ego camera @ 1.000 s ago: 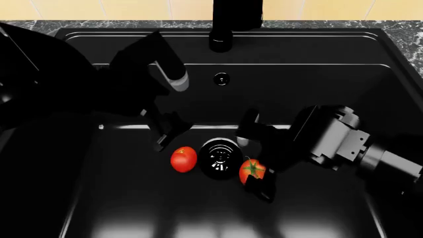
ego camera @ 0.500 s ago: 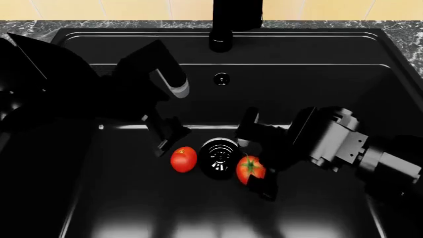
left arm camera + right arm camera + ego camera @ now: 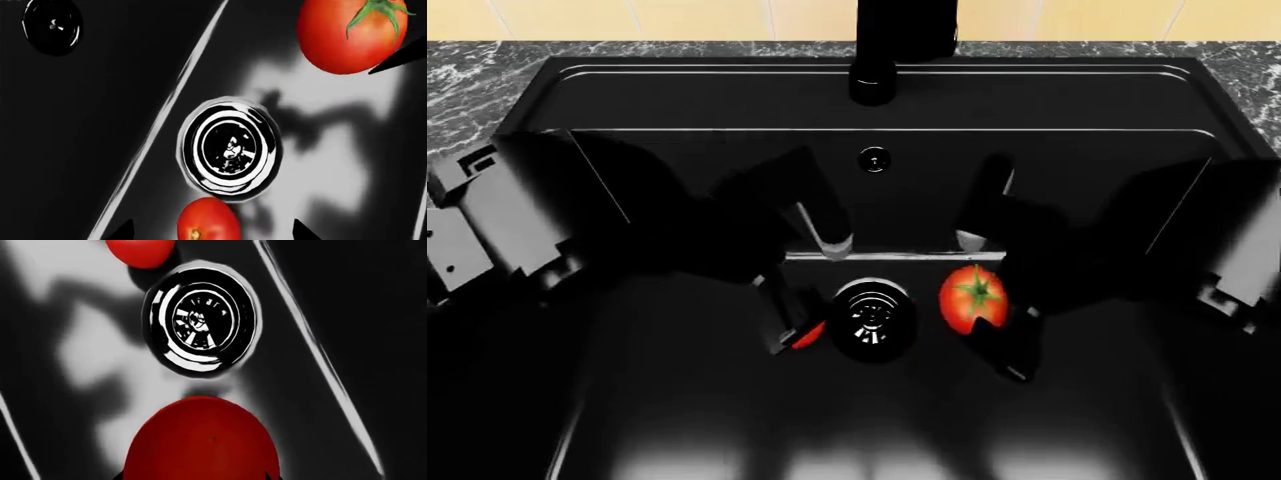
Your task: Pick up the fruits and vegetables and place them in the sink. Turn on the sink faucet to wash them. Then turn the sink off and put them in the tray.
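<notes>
Both tomatoes are in the black sink point(image 3: 694, 75). My right gripper point(image 3: 988, 305) is shut on the stemmed tomato point(image 3: 974, 298) and holds it just right of the drain point(image 3: 872, 318). In the right wrist view that tomato point(image 3: 200, 440) fills the space between the jaws of the right gripper point(image 3: 203, 475). My left gripper point(image 3: 811, 298) is open over the plain tomato point(image 3: 809, 336), which is mostly hidden. In the left wrist view this tomato point(image 3: 207, 220) lies between the spread fingers of the left gripper point(image 3: 210, 232), with a gap on each side. The faucet point(image 3: 874, 80) stands at the back. The tray is out of view.
An overflow hole point(image 3: 874, 158) is in the sink's back wall. Dark marble counter point(image 3: 481, 60) runs along the rim, with yellow tiles behind. Both arms crowd the basin around the drain, the left arm point(image 3: 507, 220) at the left wall and the right arm point(image 3: 1228, 250) at the right wall.
The right gripper has taken hold of the stemmed tomato and carried it up and toward the back. The left gripper has moved right and down over the plain tomato.
</notes>
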Motion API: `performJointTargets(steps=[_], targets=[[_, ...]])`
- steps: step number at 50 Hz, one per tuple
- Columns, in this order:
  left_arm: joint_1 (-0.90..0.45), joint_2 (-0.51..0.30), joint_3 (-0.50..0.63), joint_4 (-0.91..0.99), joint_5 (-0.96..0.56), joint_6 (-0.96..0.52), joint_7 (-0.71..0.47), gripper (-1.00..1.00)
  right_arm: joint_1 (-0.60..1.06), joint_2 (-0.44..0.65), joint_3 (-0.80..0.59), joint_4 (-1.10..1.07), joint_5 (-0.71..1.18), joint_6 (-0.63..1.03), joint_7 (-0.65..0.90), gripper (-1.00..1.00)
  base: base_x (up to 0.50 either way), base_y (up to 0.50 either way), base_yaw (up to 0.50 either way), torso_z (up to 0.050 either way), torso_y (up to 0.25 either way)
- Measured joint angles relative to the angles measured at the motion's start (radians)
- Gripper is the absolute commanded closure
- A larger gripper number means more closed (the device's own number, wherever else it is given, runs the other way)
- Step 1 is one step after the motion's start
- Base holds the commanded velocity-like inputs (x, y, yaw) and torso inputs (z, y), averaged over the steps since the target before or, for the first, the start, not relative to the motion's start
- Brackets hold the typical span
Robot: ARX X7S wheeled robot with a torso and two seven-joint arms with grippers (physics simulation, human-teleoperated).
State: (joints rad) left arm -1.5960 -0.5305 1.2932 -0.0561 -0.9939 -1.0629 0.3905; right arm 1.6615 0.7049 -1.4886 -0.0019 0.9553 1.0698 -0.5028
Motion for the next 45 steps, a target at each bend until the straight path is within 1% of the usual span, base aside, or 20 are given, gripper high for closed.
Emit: performJointTargets(steps=[9, 18, 29, 45], targets=[[0.038, 0.063, 0.059, -0.073, 0.073, 0.048, 0.010, -1.00, 0.043, 0.075, 0.031, -0.106, 0.050, 0.062, 0.045, 1.00, 0.00, 0.00, 0.00, 0.000, 0.000], [0.082, 0.126, 0.101, -0.190, 0.139, 0.106, 0.020, -1.00, 0.062, 0.111, 0.045, -0.157, 0.073, 0.088, 0.068, 1.00, 0.00, 0.00, 0.00, 0.000, 0.000], [0.136, 0.188, 0.142, -0.341, 0.197, 0.162, 0.041, -1.00, 0.065, 0.117, 0.042, -0.166, 0.070, 0.088, 0.068, 1.00, 0.00, 0.00, 0.00, 0.000, 0.000], [0.195, 0.246, 0.196, -0.477, 0.241, 0.190, 0.078, -1.00, 0.058, 0.105, 0.027, -0.143, 0.050, 0.073, 0.051, 1.00, 0.00, 0.00, 0.00, 0.000, 0.000]])
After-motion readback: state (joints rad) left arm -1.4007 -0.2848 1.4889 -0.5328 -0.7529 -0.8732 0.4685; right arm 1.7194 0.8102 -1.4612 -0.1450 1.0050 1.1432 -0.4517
